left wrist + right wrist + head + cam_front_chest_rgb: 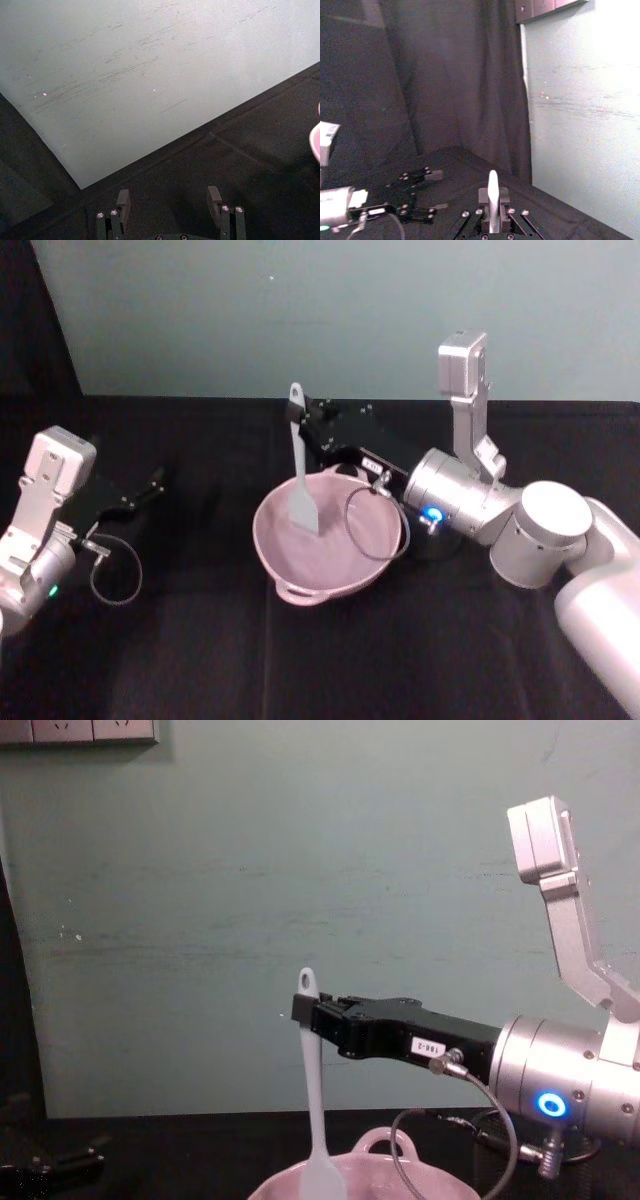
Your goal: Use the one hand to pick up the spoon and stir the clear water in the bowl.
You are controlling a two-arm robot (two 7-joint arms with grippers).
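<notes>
The spoon (300, 475) is being held upright near its holed end by the right gripper (297, 423), clamped on it, with the blade inside the bowl (300, 592), so stirring is judged the step in hand and a circling sweep within the rim is being called for next; the left gripper (150, 485) is lying idle at the left, fingers apart.

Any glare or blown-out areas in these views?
Right wrist view: wall washes out to white toward one edge. Head view: left gripper nearly lost against the black table. Chest view: even light, spoon stands out against the wall.
</notes>
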